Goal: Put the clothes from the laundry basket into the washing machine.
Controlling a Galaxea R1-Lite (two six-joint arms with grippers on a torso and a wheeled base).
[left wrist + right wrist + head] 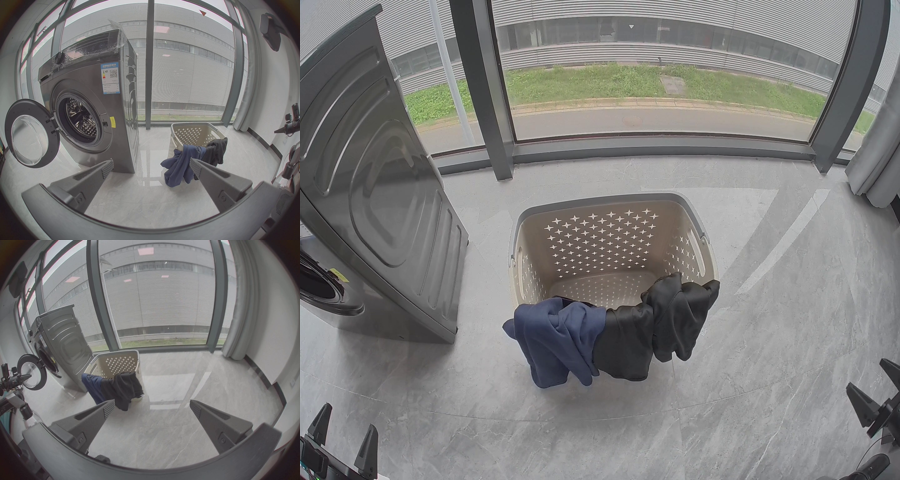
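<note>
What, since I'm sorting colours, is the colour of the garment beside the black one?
The garment is navy blue; head view shows it best.

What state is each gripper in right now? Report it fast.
Left dark grey two-finger gripper: open, holding nothing.
Right dark grey two-finger gripper: open, holding nothing.

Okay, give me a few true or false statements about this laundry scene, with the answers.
1. The washer door is open. True.
2. Both clothes are inside the washer. False: the blue garment and the black garment hang over the near rim of the basket.
3. The left gripper holds a garment. False: it is open and empty, apart from the basket.
4. The right gripper is open. True.
</note>
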